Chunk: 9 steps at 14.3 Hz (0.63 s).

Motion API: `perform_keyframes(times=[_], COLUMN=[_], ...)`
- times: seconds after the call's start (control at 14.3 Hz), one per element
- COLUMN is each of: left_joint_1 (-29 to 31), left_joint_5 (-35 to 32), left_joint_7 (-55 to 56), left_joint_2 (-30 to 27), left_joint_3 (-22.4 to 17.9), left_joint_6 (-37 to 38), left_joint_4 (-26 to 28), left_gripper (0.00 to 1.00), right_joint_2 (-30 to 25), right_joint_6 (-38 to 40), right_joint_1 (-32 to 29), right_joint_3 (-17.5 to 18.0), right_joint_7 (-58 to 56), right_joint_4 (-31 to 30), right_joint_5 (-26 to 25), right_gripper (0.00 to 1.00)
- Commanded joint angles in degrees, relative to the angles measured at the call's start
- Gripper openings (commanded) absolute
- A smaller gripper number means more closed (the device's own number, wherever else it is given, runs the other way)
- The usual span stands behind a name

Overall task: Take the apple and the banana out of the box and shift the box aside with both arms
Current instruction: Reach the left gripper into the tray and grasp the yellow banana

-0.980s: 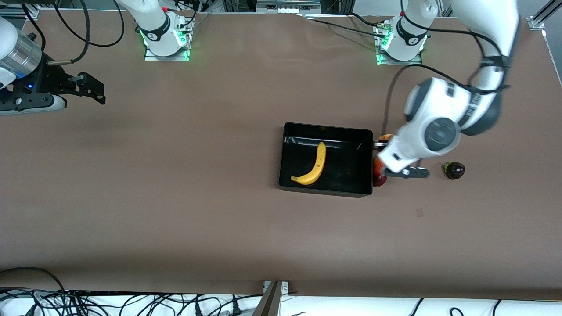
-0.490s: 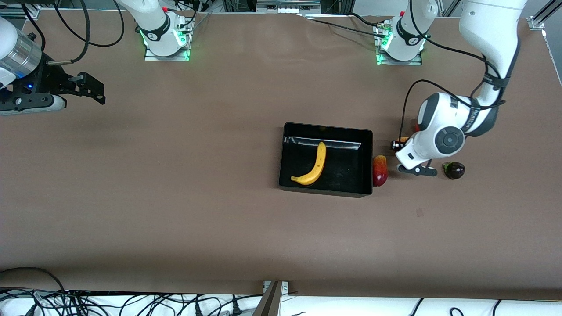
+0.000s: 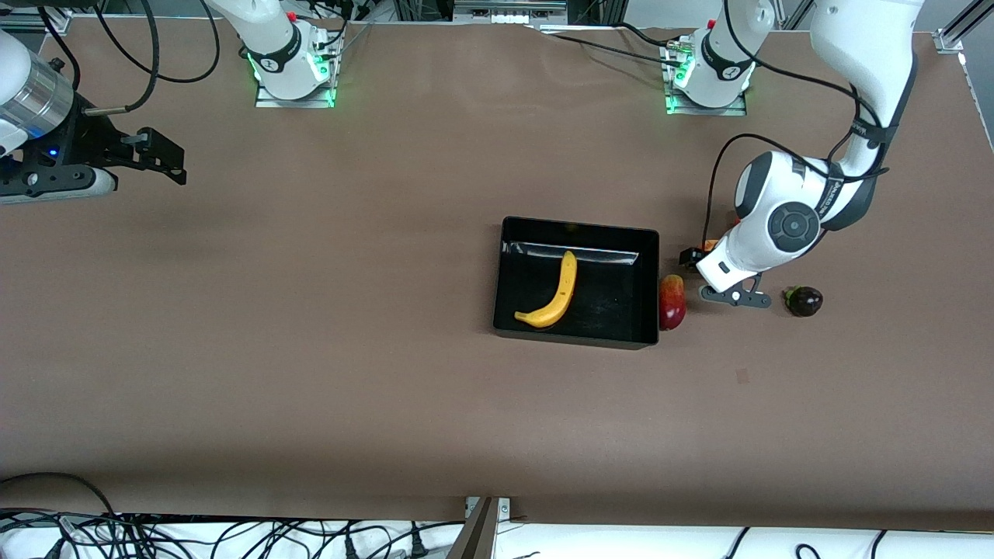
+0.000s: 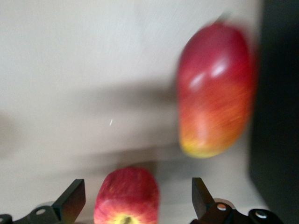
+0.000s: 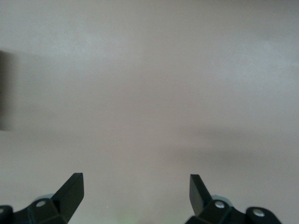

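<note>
Left wrist view shows the left hand (image 4: 135,198) with its fingers spread on either side of the apple (image 4: 126,196), which sits on the counter (image 4: 70,70) untouched, so I judge the apple is already released outside the box (image 3: 648,287). The mango (image 4: 215,91) lies just beside the box's wall at the left arm's end, and the apple lies close to the mango, a little farther from the box.

To finish this step well, the left hand should lift straight up with the fingers kept wide, so neither one clips the apple and rolls it against the mango or box. Only after that should it swing over the box.

The box holds only the banana (image 3: 553,293), lying diagonally on its floor. Its curve suggests gripping across the middle of the fruit.

A dark, roundish fruit (image 3: 804,300) sits well apart from the box toward the left arm's end. The right hand (image 3: 167,159) waits, fingers spread, far from the box at the right arm's end.
</note>
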<state>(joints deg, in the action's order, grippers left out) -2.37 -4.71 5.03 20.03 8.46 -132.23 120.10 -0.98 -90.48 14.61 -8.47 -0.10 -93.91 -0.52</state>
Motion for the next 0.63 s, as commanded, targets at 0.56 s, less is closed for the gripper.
perform_keyframes(times=[0.56], left_joint_1=[-15.37], left_joint_5=[-1.01], left_joint_7=[22.28], left_joint_2=[18.10], left_joint_3=[7.18], left_joint_6=[0.50], left_joint_4=[-25.44], left_gripper=[1.00], right_joint_2=[0.19], right_joint_6=[0.39], right_joint_1=[-0.37], right_joint_3=[0.30], right_joint_7=[-0.34], right_joint_4=[0.75], right_joint_5=[-0.88], right_gripper=[1.00])
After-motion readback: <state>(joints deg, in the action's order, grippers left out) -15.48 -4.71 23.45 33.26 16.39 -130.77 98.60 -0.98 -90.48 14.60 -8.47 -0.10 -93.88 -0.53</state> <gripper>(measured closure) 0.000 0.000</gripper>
